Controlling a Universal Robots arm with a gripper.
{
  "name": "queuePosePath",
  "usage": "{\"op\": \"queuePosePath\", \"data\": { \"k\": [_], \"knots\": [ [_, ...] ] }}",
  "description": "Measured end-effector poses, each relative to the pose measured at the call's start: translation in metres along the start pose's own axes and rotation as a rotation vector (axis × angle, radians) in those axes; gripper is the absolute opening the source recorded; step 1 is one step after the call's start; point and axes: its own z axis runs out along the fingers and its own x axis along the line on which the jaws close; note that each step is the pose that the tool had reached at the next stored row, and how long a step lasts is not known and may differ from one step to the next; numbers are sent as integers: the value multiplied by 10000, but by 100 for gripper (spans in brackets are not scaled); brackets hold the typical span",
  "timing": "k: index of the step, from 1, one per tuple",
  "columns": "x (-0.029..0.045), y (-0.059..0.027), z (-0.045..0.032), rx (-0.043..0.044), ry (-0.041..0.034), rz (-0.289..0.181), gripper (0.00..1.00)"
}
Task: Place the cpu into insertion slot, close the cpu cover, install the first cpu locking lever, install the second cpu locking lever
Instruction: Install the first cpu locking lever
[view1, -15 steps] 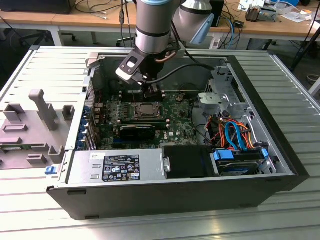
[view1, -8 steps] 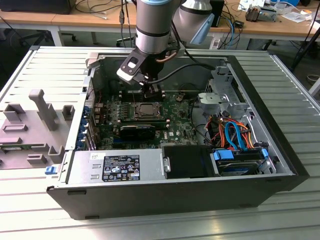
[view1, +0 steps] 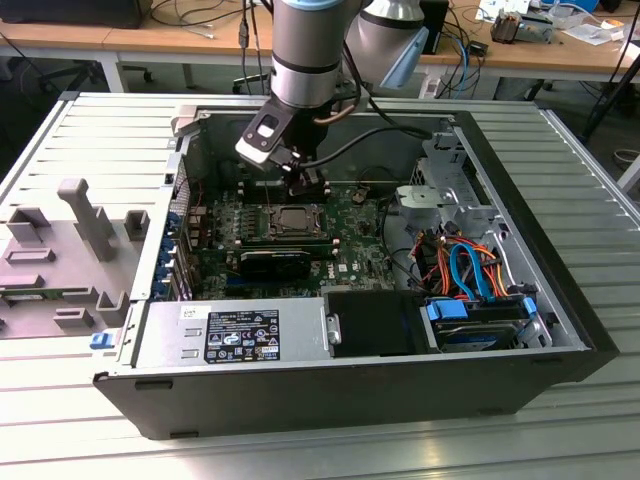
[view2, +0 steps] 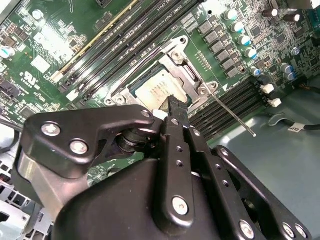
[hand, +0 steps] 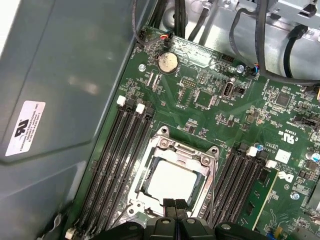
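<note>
Slatted bench (view1: 600, 200), open computer case (view1: 300, 400): cpu (hand: 172, 186) flat, face-up in insertion slot (hand: 148, 176), cpu cover (hand: 185, 150) down; gripper (hand: 175, 206) pressed together over cpu edge.

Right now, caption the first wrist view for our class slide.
Black robot hand poised at the silver-grey square chip, framed by its silvery metal cover plate, on the green circuit board.
</note>
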Motion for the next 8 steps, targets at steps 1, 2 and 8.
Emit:
{"op": "queuePosePath", "data": {
  "k": [1,2,8],
  "knots": [
    [0,0,0,1,-2,-41,11],
    [0,0,0,4,-4,-97,11],
    [0,0,0,18,-18,-399,11]
  ]
}}
